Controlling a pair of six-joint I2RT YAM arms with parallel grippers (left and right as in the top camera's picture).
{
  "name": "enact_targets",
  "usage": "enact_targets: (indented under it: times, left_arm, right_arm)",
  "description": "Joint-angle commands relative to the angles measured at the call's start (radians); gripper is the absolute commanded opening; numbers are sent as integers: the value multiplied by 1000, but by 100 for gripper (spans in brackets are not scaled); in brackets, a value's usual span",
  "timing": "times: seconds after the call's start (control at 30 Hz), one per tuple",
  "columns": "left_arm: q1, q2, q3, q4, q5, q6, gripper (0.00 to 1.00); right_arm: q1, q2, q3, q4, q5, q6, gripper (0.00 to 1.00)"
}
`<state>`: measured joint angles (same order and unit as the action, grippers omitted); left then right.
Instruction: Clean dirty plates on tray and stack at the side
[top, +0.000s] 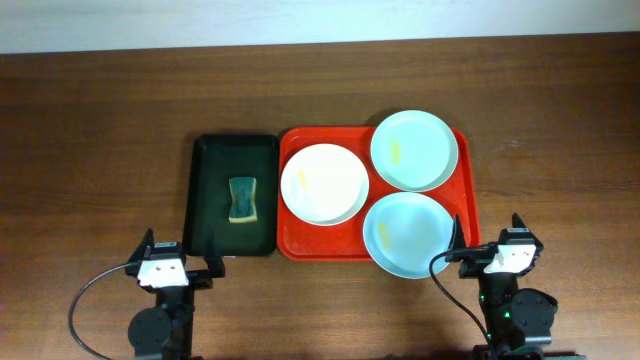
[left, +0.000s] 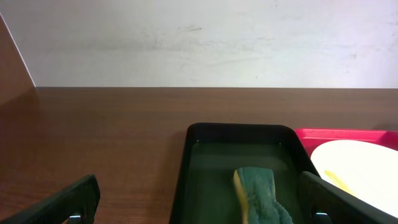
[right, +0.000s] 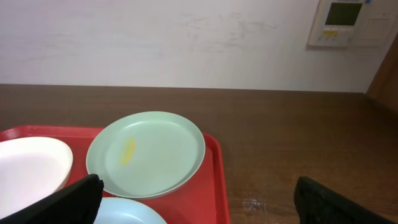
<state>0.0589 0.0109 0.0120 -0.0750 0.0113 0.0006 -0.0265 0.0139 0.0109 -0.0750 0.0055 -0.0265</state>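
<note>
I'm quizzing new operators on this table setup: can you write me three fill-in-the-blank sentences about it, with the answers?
The red tray holds ___ plates.
The sponge lies in the narrower tray, which is dark ___.
The left hand and right hand are both ___, holding nothing.
Missing words: three; green; open.

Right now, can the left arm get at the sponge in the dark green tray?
Probably yes: the sponge lies uncovered in the dark green tray, ahead of the left arm's open fingers, with nothing between.
</note>
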Motion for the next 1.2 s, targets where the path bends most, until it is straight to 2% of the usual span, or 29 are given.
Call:
enact_targets:
  times: [0.0,0.3,0.47,0.73,1.03,1.17]
  left_arm:
    - [-4,0,24,-3,25,12,99]
    - [-4,18,219,-253,27,12,99]
    - [-4,110,373,-362,32,12,99]
    - [-4,413,689,-537,132,12,99]
    - [-4,841,1075,-843,254,12,99]
    - [-4,979,1139,-885,369,12,99]
  right_arm:
    - [-8,-7,-5,-7,-2,0,99]
    - [-8,-7,-5,-7,-2,0,98]
    - [-8,-7,-5,-7,-2,0,99]
    - [-8,-7,-5,-7,-2,0,98]
    - [-8,-7,-5,-7,-2,0,99]
    - [-8,-7,-5,-7,-2,0,98]
